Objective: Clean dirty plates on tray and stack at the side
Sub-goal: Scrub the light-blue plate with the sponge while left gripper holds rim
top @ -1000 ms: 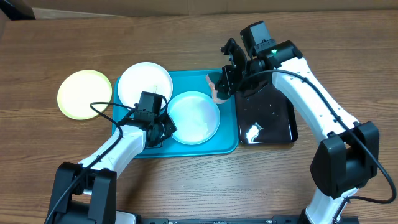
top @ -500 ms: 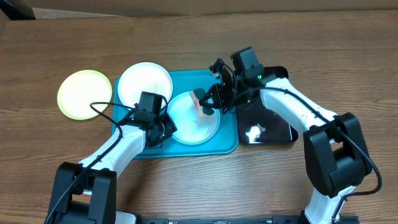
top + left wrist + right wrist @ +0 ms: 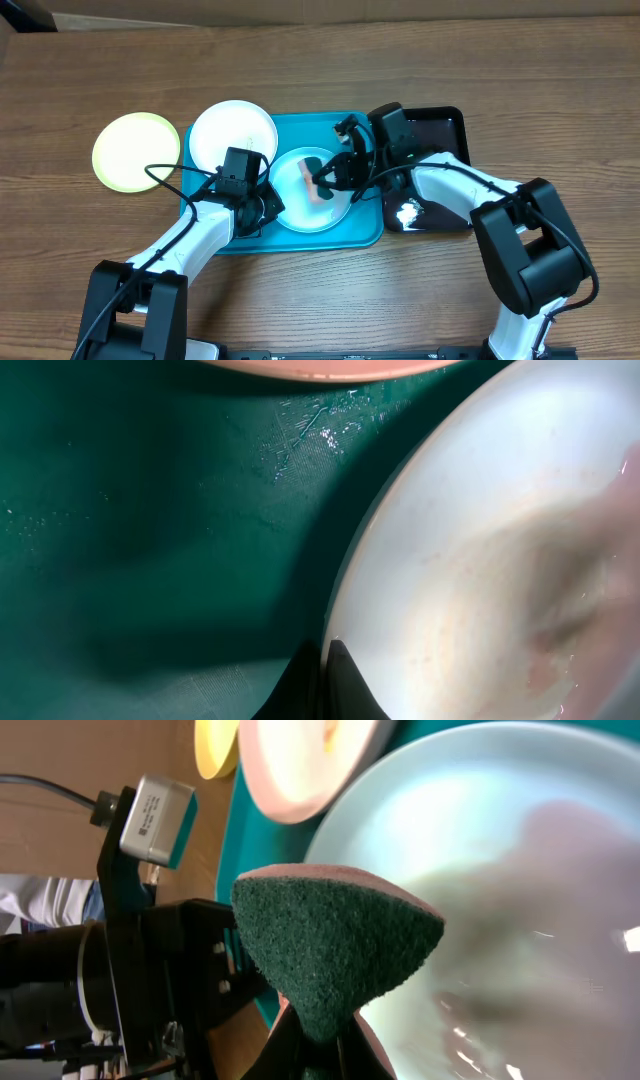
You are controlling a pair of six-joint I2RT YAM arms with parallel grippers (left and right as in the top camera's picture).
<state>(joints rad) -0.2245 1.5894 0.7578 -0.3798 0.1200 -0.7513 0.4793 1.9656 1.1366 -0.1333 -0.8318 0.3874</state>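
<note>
**Three plates, two trays, one sponge: both claws at the pale blue plate**

There are three plates. The lime green plate (image 3: 135, 152) lies alone on the tabletop (image 3: 100, 60), just left of the turquoise tray (image 3: 365, 228). The white plate (image 3: 233, 135) sits at the tray's far left corner, its edge reaching over the rim. The pale blue plate (image 3: 300, 212) lies inside the tray, near the middle. There are two trays: the turquoise one, and a smaller glossy black tray (image 3: 445, 135) right beside it on its right. There is one sponge (image 3: 335, 945), with a dark green scouring face and a pinkish back.

The left arm reaches in low from the near left, across the tray's near edge. Its left claw (image 3: 272, 207) is closed on the near-left rim of the pale blue plate; the left wrist view shows the dark fingertips meeting right at that rim.

The right arm bends in from the right, crossing over the black tray with its wrist turned towards the left arm. Its right claw (image 3: 328, 182) is clamped on the sponge, which stands over the pale blue plate with its green face turned outward. Whether the sponge touches the plate cannot be told.
</note>
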